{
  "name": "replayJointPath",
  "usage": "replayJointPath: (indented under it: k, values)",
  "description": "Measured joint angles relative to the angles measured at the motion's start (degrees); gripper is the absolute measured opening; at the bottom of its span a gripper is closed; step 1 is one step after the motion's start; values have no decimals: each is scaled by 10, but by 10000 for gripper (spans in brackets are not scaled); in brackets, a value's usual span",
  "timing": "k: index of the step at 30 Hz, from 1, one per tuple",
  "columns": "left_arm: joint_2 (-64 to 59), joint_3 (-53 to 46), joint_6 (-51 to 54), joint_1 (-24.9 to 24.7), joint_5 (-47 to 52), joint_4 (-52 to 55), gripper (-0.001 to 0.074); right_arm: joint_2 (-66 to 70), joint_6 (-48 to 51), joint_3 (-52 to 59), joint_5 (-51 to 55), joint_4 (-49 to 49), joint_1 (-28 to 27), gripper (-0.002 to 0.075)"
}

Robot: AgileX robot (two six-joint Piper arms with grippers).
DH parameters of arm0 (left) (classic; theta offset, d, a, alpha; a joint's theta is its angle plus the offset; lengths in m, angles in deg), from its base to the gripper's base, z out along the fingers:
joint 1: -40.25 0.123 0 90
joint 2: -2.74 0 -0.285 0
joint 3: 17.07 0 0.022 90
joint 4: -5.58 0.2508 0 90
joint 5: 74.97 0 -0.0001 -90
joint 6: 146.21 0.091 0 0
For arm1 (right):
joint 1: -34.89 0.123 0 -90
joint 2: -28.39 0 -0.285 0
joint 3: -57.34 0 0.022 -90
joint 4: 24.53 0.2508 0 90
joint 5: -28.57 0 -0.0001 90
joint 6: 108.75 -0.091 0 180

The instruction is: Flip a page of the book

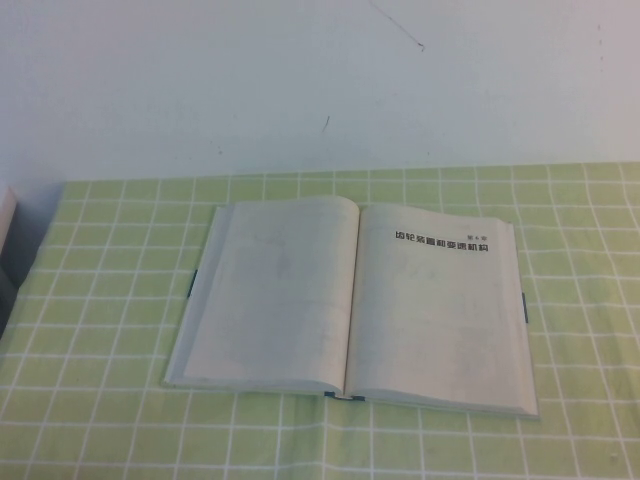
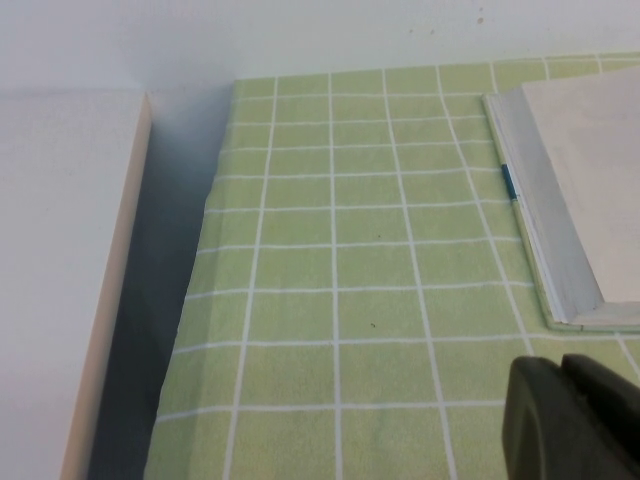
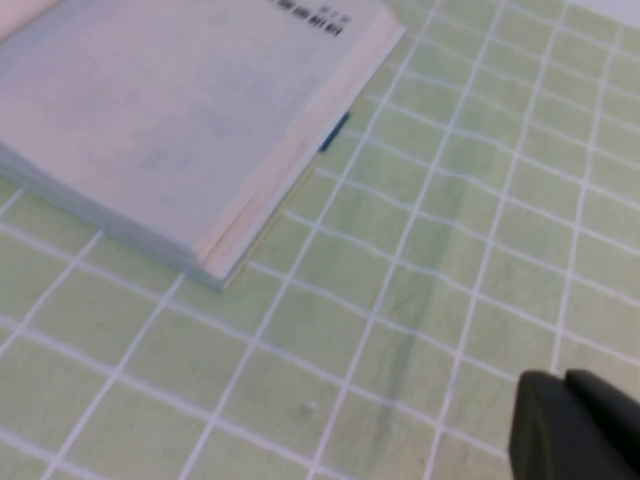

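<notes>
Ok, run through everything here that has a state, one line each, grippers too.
book: open, lying flat on the tablecloth.
left-hand page: flat, nearly blank.
right-hand page: flat, bold black heading at its top.
left gripper: beside the book's left edge, apart from it, holding nothing.
right gripper: off the book's right near corner, apart from it, holding nothing.

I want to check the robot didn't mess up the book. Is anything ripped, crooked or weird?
Nothing stands out. The book lies open and flat on the green checked cloth, with no torn or creased pages. The left hand and the right hand each hang over bare cloth beside the book, touching nothing.
</notes>
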Motion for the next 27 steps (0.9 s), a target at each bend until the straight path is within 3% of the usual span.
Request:
replayJointPath:
  k: [9, 27]
  values:
    - [1, 1, 0, 0, 0, 0, -4, -169, -22, 111, -68, -28, -94, -2]
    - [1, 1, 0, 0, 0, 0, -4, -179, -94, 118, -61, -68, -128, -2]
